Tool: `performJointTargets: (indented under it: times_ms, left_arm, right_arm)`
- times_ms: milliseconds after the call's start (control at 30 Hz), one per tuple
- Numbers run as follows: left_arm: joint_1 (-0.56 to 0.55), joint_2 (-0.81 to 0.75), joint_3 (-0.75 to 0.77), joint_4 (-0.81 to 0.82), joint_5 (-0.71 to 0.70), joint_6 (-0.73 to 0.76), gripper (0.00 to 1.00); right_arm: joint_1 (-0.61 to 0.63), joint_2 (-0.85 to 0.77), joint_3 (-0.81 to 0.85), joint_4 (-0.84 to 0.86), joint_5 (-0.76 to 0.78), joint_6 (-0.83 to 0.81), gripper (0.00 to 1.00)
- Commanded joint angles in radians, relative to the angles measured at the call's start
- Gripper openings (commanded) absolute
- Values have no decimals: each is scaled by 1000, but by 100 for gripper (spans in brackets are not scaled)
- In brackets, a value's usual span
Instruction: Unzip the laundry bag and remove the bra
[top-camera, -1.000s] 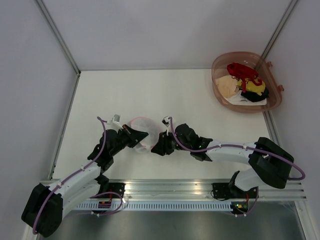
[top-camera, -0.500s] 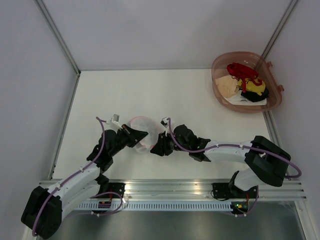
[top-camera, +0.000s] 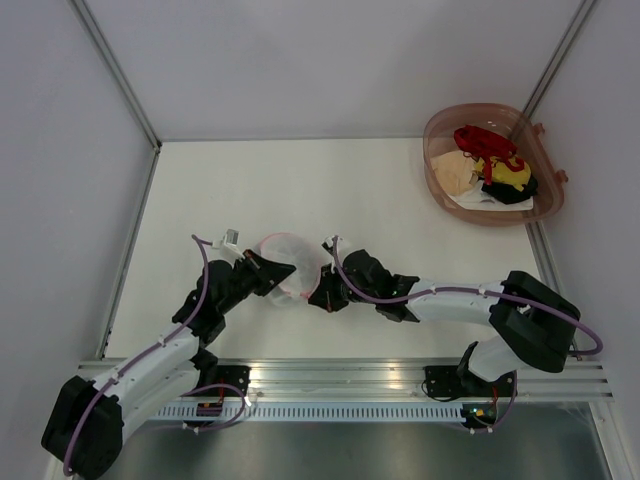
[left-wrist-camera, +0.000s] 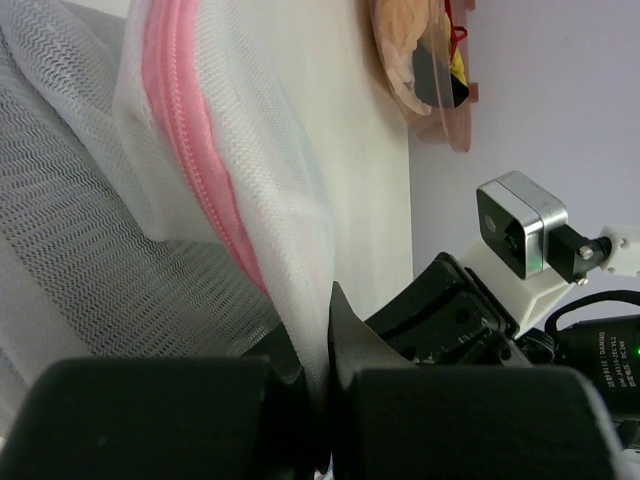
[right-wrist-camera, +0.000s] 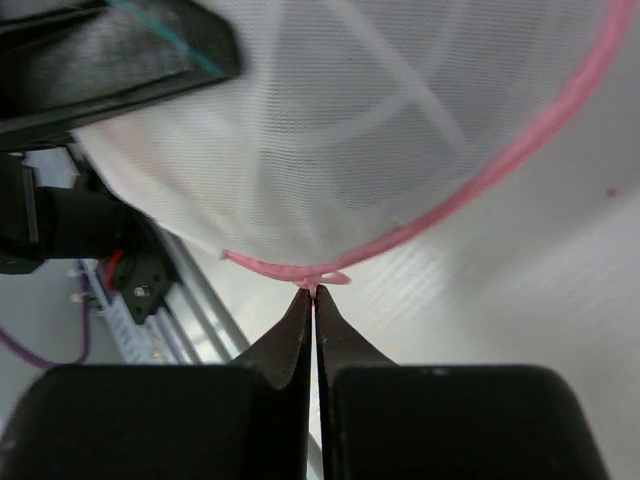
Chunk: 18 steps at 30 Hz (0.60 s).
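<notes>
Now: zipper step in hand, bag not yet opened. The laundry bag (top-camera: 288, 262) lies mid-table (top-camera: 400, 210) between your two grippers, well apart from the basket (top-camera: 440, 180) in the far right corner.

How to do it well: draw the pull tab (right-wrist-camera: 325, 278) along the curve of the pink zipper (right-wrist-camera: 520, 150), not straight away from it. Go slowly and low. Keep your left hold as counter-tension. If the mesh bunches or the tab slips, stop and re-grip deeper.

The left gripper (left-wrist-camera: 315, 340) is clamped on a fold of white mesh beside the zipper. The right gripper (right-wrist-camera: 313, 292) is fully closed, pinching the tab at its very tips; you likely have a shallow bite. I cannot make out the bra through the mesh.
</notes>
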Motion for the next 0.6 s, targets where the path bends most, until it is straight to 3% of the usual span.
performJointTargets:
  times_ms: [0,100,200,333,467,567]
  left_arm:
    - [7,-27,28,-33,7,64,2]
    - [28,-42,39,-91,44,124,2]
    - [43,-57,34,-128,85,158,2]
    - [53,-24,61,-134,215,251,2]
    - [53,77,117,-160,449,343,2]
    - [53,166,155,-185,548,425,2]
  right_arm:
    - [6,-28,82,-259,181,-70,0]
    - [6,-15,147,-480,371,-91,1]
    - [3,-7,164,-570,502,-90,0]
    - [-22,39,193,-607,568,-73,0]
    - [-39,129,238,-618,648,-108,0]
    - [-60,169,261,-609,686,-130,0]
